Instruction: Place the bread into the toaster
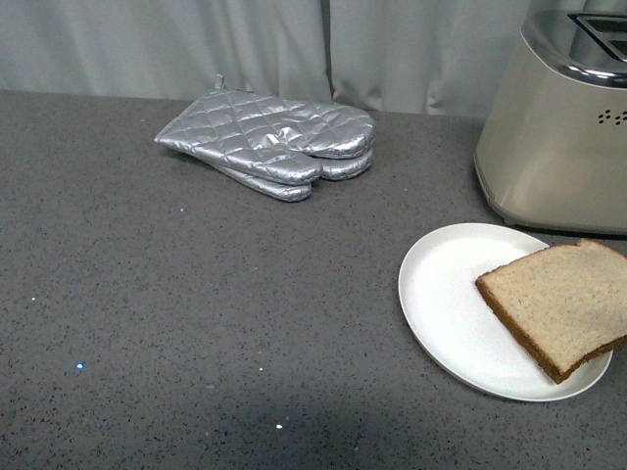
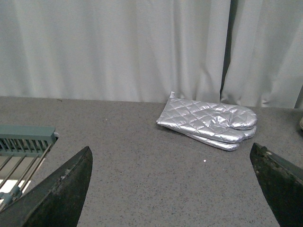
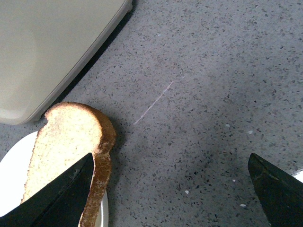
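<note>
The bread [image 1: 561, 304], a light brown slice with a dark crust, lies flat on a round white plate [image 1: 446, 294] at the right of the grey counter, overhanging the plate's right rim. The beige toaster [image 1: 558, 137] with a chrome top stands just behind the plate. Neither gripper shows in the front view. My right gripper [image 3: 170, 189] is open and empty above the counter, with one finger over the bread's crust edge [image 3: 71, 142] and the toaster's side [image 3: 47, 42] close by. My left gripper [image 2: 173, 189] is open and empty over bare counter.
Two stacked silver quilted oven mitts [image 1: 274, 142] lie at the back middle of the counter, also seen in the left wrist view [image 2: 210, 123]. A grey curtain hangs behind. A green wire rack [image 2: 21, 146] sits at the counter's left.
</note>
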You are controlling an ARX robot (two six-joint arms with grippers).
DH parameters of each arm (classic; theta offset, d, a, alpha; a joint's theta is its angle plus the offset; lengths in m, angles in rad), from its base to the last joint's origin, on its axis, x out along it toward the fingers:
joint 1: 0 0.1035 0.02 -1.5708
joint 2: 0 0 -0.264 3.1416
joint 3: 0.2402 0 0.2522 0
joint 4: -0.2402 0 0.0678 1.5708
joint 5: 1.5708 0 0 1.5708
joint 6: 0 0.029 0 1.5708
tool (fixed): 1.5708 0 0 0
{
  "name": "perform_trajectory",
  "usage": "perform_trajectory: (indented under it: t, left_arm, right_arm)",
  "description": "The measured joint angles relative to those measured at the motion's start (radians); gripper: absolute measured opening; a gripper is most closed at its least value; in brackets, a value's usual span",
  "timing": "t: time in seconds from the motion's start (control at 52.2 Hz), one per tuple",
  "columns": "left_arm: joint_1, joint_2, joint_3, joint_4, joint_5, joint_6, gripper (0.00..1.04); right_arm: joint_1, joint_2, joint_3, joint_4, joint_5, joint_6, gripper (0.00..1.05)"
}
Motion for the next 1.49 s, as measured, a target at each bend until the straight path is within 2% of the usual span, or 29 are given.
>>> perform_trajectory:
  t: [0.249,0.555,1.206,1.493]
  left_arm:
    - [0.000,0.000,0.000,0.000,0.000,0.000,0.98]
    - [0.000,0.000,0.000,0.000,0.000,0.000,0.98]
    - [0.000,0.000,0.000,0.000,0.000,0.000,0.98]
    - [0.000,0.000,0.000,0.000,0.000,0.000,0.98]
  right_arm:
    - [0.038,0.196,0.034,0.200,0.018,0.034,0.95]
    - [0.061,0.343,0.111,0.266,-0.043,0.055,0.95]
    - [0.047,0.495,0.297,0.249,-0.101,0.064,0.95]
    - [0.074,0.519,0.352,0.222,-0.100,0.064,0.95]
